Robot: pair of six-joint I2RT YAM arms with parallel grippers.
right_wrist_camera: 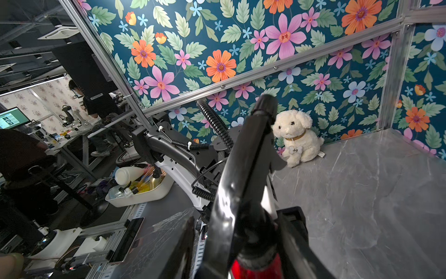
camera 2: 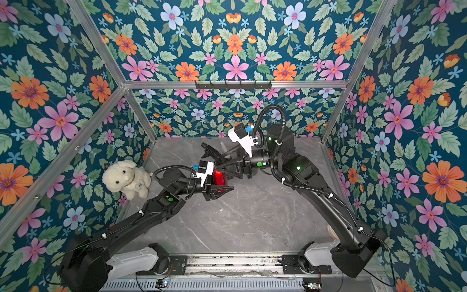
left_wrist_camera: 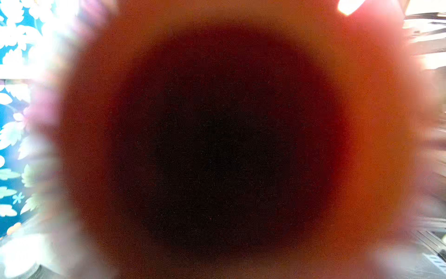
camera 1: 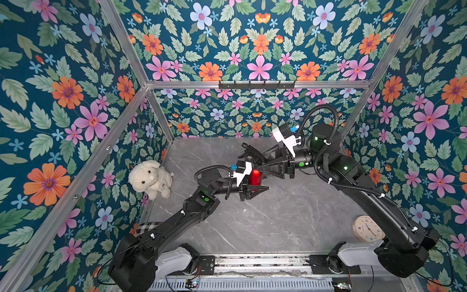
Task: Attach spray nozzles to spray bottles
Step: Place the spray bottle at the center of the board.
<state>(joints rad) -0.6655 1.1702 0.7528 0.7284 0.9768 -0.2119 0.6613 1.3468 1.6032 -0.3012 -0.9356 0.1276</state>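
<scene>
**Over the middle of the counter: nozzle on, grip in doubt**

Here's the red bottle, right at centre stage. The black nozzle sits on its neck, head reaching off towards the back-left. In the right wrist view the collar meets the red shoulder with no gap I can make out. Whether the thread is fully home is impossible to call from here.

The left fingers are clenched on the bottle's body. The left wrist view is mostly red blur, so the bottle is right up against that lens. The right fingers stand either side of the nozzle's collar, and I cannot tell if they are pinching it or just clear of it.

So where's the danger?
- **Bad thread:** if the collar is only part-threaded or cross-threaded, a let-go on the right leaves a head that wobbles or pops off.
- **Slipping grip:** if the right fingers twist harder than the left can hold, that shiny body may spin in the grip, and nothing tightens.
- **Snagged trigger:** a sideways pull on the way out could catch the trigger and lever the bottle over.
- **Raised base:** the base is up in the air, clear of the counter. A careless release on the left risks a drop, then a roll towards the plush dog in the corner.
</scene>
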